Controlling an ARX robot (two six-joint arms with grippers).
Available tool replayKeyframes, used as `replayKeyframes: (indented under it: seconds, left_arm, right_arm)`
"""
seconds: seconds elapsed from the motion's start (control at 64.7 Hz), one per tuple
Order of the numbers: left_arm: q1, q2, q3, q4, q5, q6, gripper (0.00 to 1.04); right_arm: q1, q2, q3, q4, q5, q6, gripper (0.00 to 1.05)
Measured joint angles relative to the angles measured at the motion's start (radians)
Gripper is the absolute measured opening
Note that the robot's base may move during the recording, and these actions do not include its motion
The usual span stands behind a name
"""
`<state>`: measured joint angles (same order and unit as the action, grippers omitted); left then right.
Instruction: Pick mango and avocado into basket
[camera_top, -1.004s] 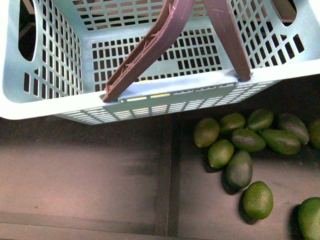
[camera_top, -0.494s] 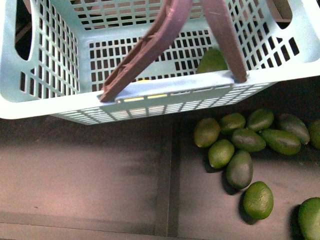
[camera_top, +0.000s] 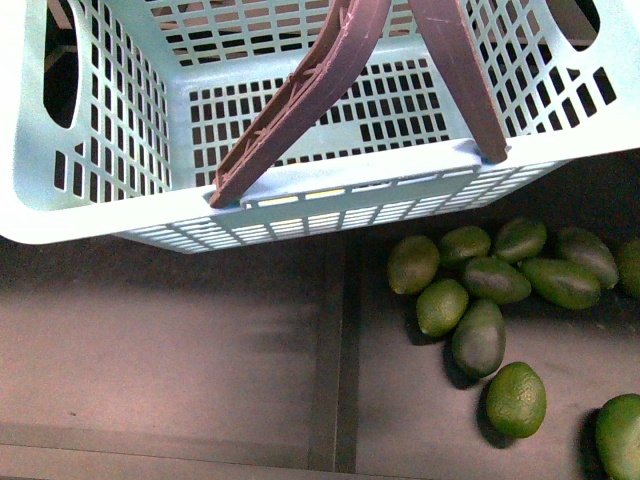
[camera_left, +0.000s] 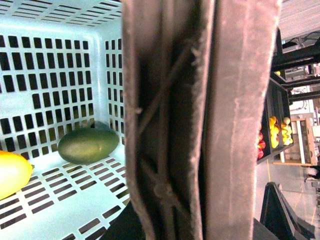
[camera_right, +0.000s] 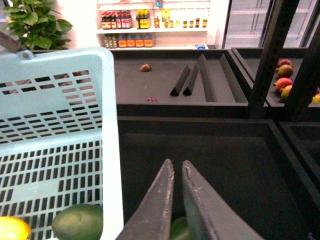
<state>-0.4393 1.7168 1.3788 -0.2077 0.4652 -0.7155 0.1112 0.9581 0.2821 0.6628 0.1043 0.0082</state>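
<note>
**Two Fruits Lay in the Basket**

The light teal basket (camera_top: 110, 215) filled the top of the front view. Its brown handles (camera_top: 300, 100) crossed over the open top. From that view no fruit could be seen inside it.

The left wrist view looked down into the basket (camera_left: 60, 50). A dark green avocado (camera_left: 88, 145) lay on the slotted floor, close to a corner where two walls met. A yellow mango (camera_left: 12, 172) lay near it on the same floor, partly cut off at the picture's edge. A brown handle (camera_left: 200, 120) stood very close to this camera and hid a lot. I cannot tell if the left claw was released or clenched.

In the right wrist view, the right gripper (camera_right: 178, 175) hung just outside the basket wall (camera_right: 107, 125). Its two fingers (camera_right: 200, 210) were almost together, with only a thin gap, and they gripped nothing. The avocado (camera_right: 77, 222) and the mango (camera_right: 15, 229) showed inside the basket here too.

Below the basket, in the front view, a bunch of green avocados (camera_top: 480, 290) lay in a dark bin (camera_top: 400, 400) on the right. The dark section (camera_top: 160, 340) to the left of them was separated by a divider (camera_top: 335, 350).
</note>
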Motion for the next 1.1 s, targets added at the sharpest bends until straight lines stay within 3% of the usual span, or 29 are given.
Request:
replayKeyframes:
  seconds: [0.34, 1.097]
  left_arm:
    - [0.001, 0.000, 0.000, 0.000, -0.005, 0.007, 0.15]
    - [0.002, 0.000, 0.000, 0.000, -0.005, 0.007, 0.15]
  right_arm:
    - [-0.106, -0.181, -0.145, -0.031, -0.098, -0.003, 0.02]
    - [-0.108, -0.537, -0.265, -0.244, -0.104, -0.005, 0.02]
